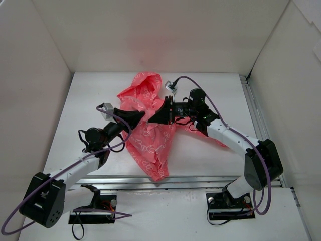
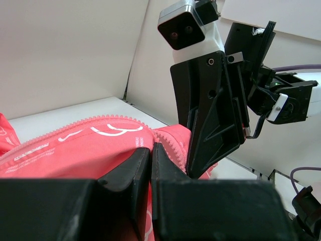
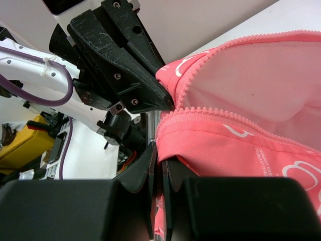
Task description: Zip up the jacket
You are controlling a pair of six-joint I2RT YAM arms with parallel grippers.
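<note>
The coral-pink jacket (image 1: pixel 150 145) with white print lies bunched in the middle of the table, its hood toward the back. My left gripper (image 1: pixel 142 116) is shut on a fold of the jacket (image 2: pixel 75 150) beside the pink zipper teeth (image 2: pixel 173 148). My right gripper (image 1: pixel 153 119) faces it tip to tip, shut on the jacket's front edge (image 3: pixel 241 145) just below a row of zipper teeth (image 3: pixel 225 118). In the right wrist view the jacket's opening gapes, showing paler lining. The slider and the chest emblem are hidden.
White walls enclose the table on three sides. A metal rail (image 1: pixel 256 115) runs along the right side and another (image 1: pixel 190 181) along the front edge. A yellow object (image 3: pixel 25 140) lies beyond the table in the right wrist view.
</note>
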